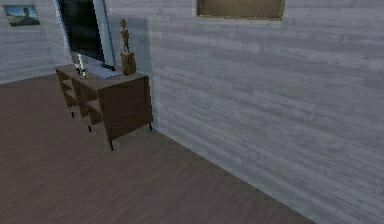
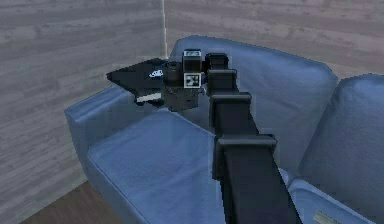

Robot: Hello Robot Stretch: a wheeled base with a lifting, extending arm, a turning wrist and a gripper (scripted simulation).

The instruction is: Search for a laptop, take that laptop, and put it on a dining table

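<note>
Blue sofa cushions (image 2: 150, 160) are lying under your arm (image 2: 245, 150), which is reaching toward the armrest end. That is where the dark, flat laptop (image 2: 133, 77) is held up, with the gripper (image 2: 163, 84) right at its edge. The claw is gripping the laptop. Ahead, a dark wooden sideboard (image 1: 112, 100) is standing against the wall.

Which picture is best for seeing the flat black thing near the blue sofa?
The arm side view: the flat black thing shows up close there, by the blue sofa. The forward view looks at a wooden cabinet and a wall instead.
</note>
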